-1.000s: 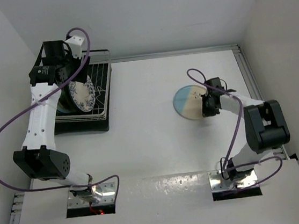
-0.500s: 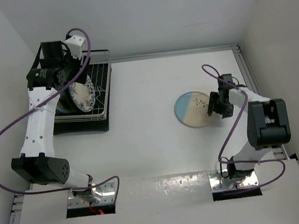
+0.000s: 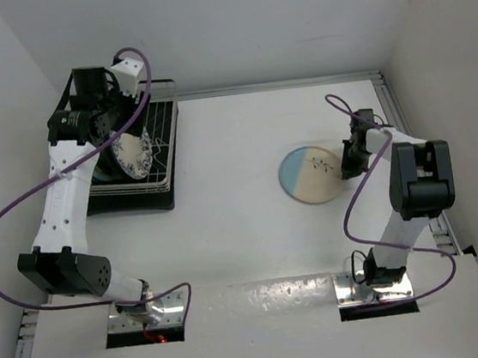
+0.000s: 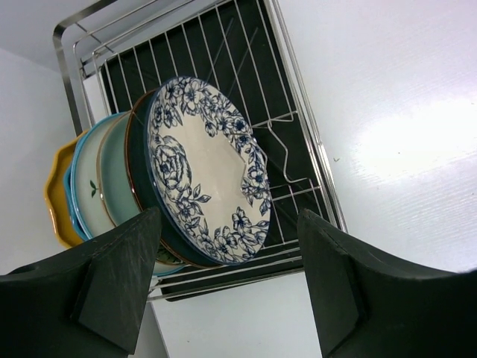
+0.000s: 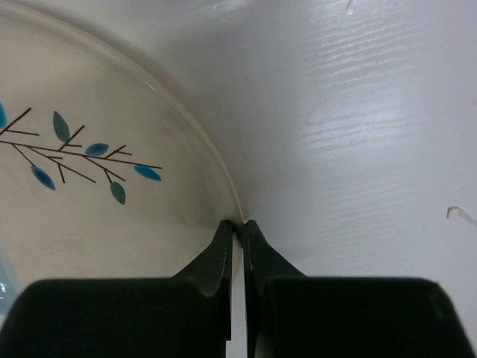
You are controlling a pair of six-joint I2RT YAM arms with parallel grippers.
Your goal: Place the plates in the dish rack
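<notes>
The blue-and-cream plate (image 3: 310, 177) with a leaf sprig lies flat on the white table, right of centre. My right gripper (image 3: 347, 167) is low at its right rim. In the right wrist view the fingertips (image 5: 240, 224) are shut on that rim of the plate (image 5: 89, 209). The dish rack (image 3: 164, 127) stands at the far left on a black tray. Several plates stand on edge in the dish rack (image 4: 298, 149), the blue-floral one (image 4: 209, 171) in front and a yellow one (image 4: 58, 194) at the back. My left gripper (image 4: 229, 224) hangs open above them, holding nothing.
White walls close in on the left, back and right. A metal rail (image 3: 400, 117) runs along the table's right edge, just beyond my right arm. The right half of the rack (image 4: 246, 67) holds bare wire tines.
The blue-and-cream plate went from tilted in my right gripper to flat on the table. The right gripper opened, slid out to the plate's right rim and shut there. The left arm barely shifted.
</notes>
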